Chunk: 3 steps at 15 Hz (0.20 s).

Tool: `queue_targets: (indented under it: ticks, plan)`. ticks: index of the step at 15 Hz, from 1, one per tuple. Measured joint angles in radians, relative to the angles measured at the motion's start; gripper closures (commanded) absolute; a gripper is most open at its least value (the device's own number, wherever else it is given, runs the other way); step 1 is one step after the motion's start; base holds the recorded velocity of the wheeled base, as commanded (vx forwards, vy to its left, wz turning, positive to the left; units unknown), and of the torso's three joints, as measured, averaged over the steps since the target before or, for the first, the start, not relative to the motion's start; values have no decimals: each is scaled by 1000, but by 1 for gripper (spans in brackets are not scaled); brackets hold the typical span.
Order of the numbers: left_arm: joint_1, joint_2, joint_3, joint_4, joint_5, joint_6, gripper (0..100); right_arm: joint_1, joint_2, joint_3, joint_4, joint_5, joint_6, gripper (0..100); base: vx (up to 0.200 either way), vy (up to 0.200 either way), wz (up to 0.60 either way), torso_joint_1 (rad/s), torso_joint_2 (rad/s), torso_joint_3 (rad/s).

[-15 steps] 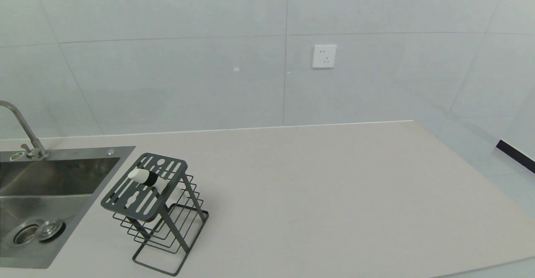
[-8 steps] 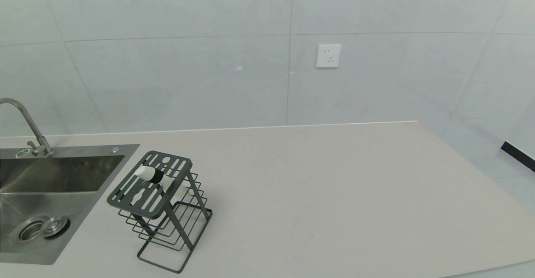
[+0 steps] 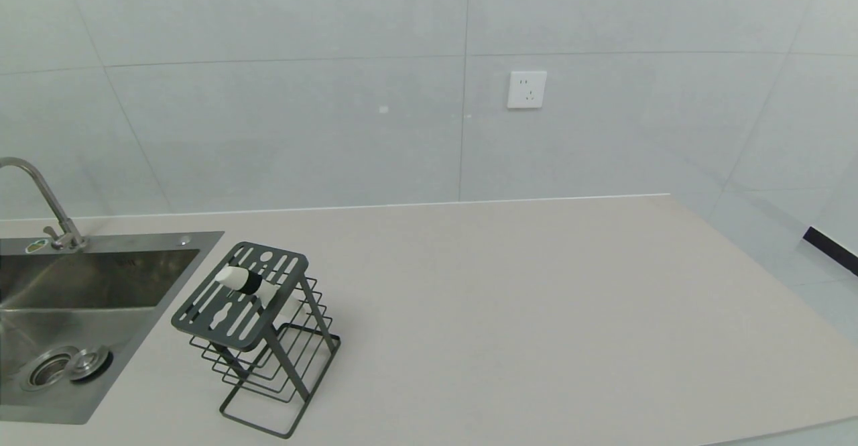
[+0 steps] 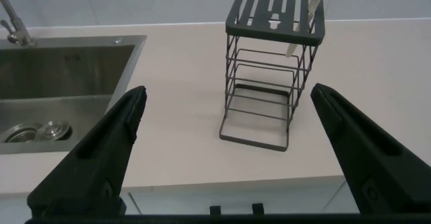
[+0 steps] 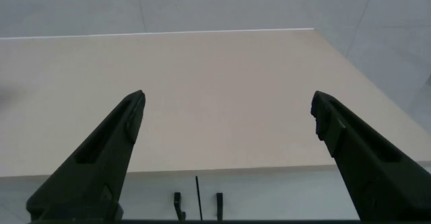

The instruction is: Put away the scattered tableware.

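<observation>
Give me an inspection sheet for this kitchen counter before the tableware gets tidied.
Surface: pale countertop, sink set in at the robot's left.
Job's things: dark metal rack standing beside the sink; one white-and-black handle poking from a top slot.
Clutter: nothing seen.
Grippers: left gripper open, facing the rack; right gripper open, facing the countertop.
Cables: nothing seen.
Surroundings: tiled wall, wall socket, faucet behind the sink.

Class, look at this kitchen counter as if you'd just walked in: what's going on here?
Nothing is being handled at this moment. The left gripper is open and holds nothing, facing the dark rack that stands on the counter beside the sink. The right gripper is open too, facing the counter farther right. A white-and-black-handled utensil sits in a slot of the rack.
</observation>
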Motion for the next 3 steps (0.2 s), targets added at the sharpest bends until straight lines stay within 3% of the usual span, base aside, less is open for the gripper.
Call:
queue_targets:
  ticks: [3]
  plan:
    - [0, 0, 0, 0, 0, 0, 0, 0, 0, -1, 0, 0, 0, 0, 0, 0, 0, 0, 0, 0]
